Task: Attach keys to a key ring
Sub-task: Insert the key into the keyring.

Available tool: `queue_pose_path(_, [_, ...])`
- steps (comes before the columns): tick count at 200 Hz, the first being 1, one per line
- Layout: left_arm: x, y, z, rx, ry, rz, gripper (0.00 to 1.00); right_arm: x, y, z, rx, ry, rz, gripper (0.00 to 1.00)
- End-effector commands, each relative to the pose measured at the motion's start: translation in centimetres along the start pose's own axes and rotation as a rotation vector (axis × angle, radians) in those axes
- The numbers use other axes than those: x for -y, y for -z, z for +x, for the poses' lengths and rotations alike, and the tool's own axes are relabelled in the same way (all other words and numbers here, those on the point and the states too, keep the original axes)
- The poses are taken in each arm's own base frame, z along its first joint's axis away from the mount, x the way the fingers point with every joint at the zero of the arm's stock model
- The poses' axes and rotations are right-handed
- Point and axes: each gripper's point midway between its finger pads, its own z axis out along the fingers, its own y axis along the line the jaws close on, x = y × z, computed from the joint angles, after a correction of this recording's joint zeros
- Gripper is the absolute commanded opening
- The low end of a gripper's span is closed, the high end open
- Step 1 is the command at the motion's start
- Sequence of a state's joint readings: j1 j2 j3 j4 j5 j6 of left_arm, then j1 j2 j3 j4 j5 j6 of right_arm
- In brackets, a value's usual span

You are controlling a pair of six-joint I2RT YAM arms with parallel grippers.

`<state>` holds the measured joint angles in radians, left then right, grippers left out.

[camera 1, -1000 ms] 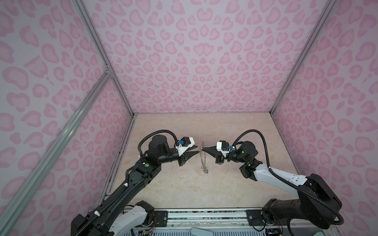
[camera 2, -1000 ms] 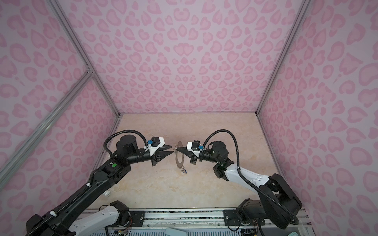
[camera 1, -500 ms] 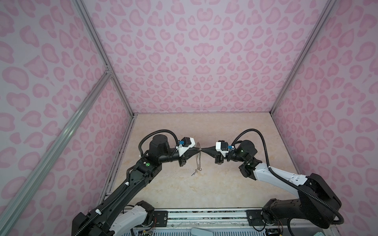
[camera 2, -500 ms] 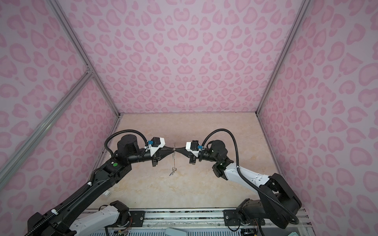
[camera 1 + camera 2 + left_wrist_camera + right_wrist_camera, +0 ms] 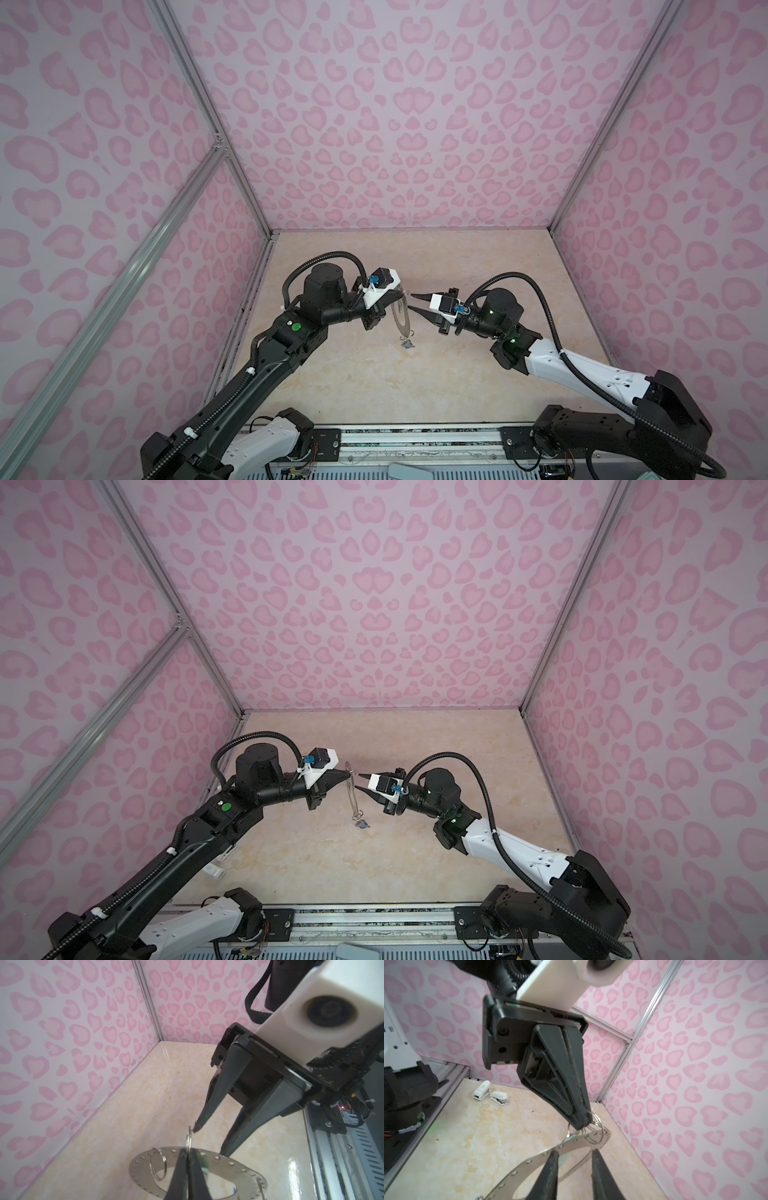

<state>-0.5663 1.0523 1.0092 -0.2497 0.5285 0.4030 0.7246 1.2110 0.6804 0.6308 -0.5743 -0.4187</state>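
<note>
The key ring [image 5: 400,318] [image 5: 351,796], a flat grey disc with small rim holes, hangs on edge above the table in both top views. Small keys [image 5: 407,344] [image 5: 361,823], one with a blue head, dangle from its lower rim. My left gripper [image 5: 400,294] [image 5: 188,1154] is shut on a small wire loop [image 5: 188,1139] at the ring's top edge [image 5: 141,1165]. A pale green key [image 5: 204,1166] peeks out behind its fingers. My right gripper [image 5: 411,301] [image 5: 574,1152] [image 5: 209,1140] stands open just beside the ring [image 5: 529,1164], holding nothing.
Two small white staplers [image 5: 481,1089] [image 5: 499,1098] lie near the table's front left edge, one showing in a top view as a white stapler [image 5: 214,871]. Pink patterned walls with metal posts close in the beige table [image 5: 457,257] on three sides.
My right gripper, earlier shut on the ring's top, has opened and drawn slightly back. My left gripper closed on the ring's loop, and the ring now hangs from it.
</note>
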Motion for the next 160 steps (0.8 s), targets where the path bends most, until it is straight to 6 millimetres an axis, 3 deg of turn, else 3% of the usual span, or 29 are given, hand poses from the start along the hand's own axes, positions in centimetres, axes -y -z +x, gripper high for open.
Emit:
queue_pose_path(1, [-0.4, 0.1, 2.1, -0.149, -0.052, -0.048, 0.03, 1.3, 0.4, 1.6, -0.087, 0.068, 0.095, 0.27])
queue_pose_path(160, [-0.2, -1.2, 2.2, -0.28, -0.073, -0.022, 0.03, 0.5, -1.1, 0.5, -0.027, 0.072, 0.075, 0.2])
